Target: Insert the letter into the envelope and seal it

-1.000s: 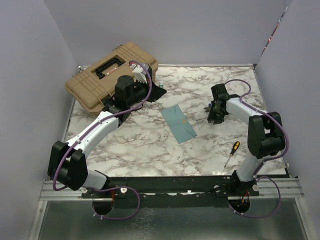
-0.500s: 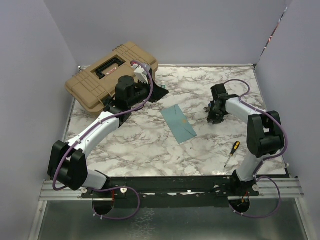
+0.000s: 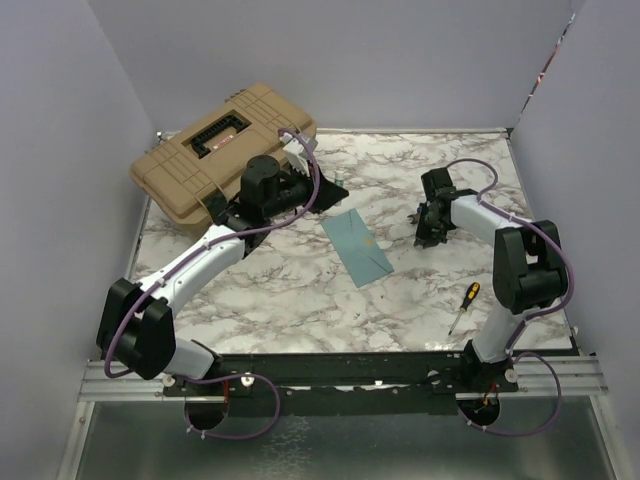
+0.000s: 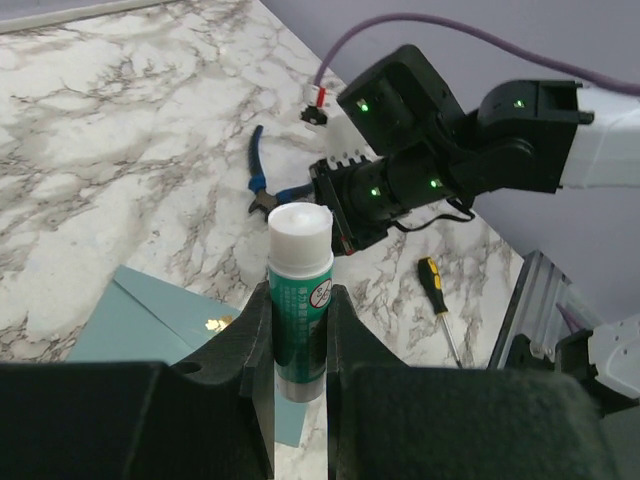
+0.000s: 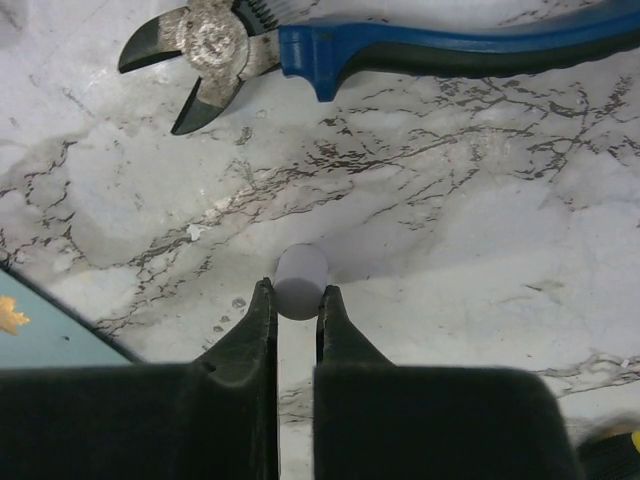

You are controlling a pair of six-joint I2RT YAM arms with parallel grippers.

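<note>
The teal envelope point(image 3: 357, 247) lies flat on the marble table in the middle, with a small gold mark on it; it also shows in the left wrist view point(image 4: 140, 320) and as a corner in the right wrist view point(image 5: 40, 335). The cream letter is not in view. My left gripper point(image 3: 320, 187) point(image 4: 298, 300) is shut on a green glue stick point(image 4: 300, 265) with a white top, held above the table just behind-left of the envelope. My right gripper point(image 3: 430, 235) point(image 5: 297, 292) is shut on a small white cap point(image 5: 300, 275), low over the table to the right of the envelope.
A tan toolbox point(image 3: 225, 145) stands at the back left behind the left arm. Blue-handled pliers point(image 5: 400, 45) point(image 4: 262, 190) lie just beyond the right gripper. A yellow-and-black screwdriver point(image 3: 463, 305) point(image 4: 437, 295) lies near the right arm's base.
My left gripper has swung right and a little forward with the glue stick, nearer the envelope. The right arm and the envelope have not moved.
</note>
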